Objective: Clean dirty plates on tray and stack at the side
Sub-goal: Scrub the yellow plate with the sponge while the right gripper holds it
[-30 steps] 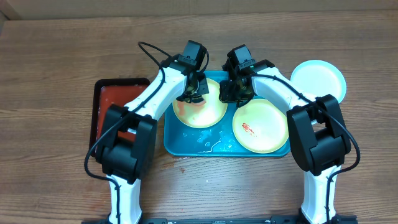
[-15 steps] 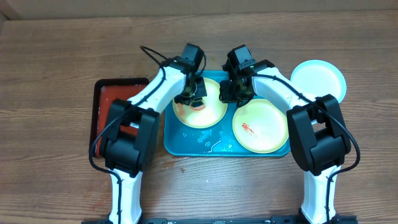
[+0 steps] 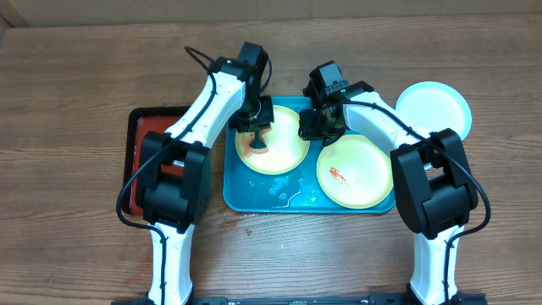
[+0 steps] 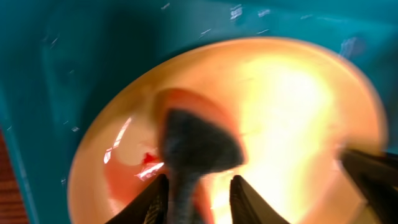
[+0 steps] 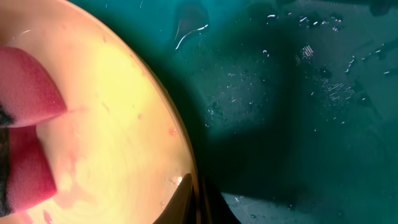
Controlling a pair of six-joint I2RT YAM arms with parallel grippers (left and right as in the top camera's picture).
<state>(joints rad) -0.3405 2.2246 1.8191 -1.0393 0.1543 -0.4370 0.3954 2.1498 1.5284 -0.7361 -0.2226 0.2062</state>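
The blue tray holds two yellow-green plates. The left plate is tilted; my left gripper is opening around a red sponge with a dark scrub side, on this plate's left part. The left wrist view shows the sponge between the fingers on the plate, with red smears beside it. My right gripper is shut on this plate's right rim. The right plate lies flat with a red smear. The light blue plate lies on the table, right of the tray.
A black-rimmed dark red tray sits left of the blue tray. Water droplets lie on the blue tray's floor and near its front. The wooden table extends around both trays.
My left gripper has moved the sponge across the left plate toward its left front part. The right gripper still holds the rim in the same place.
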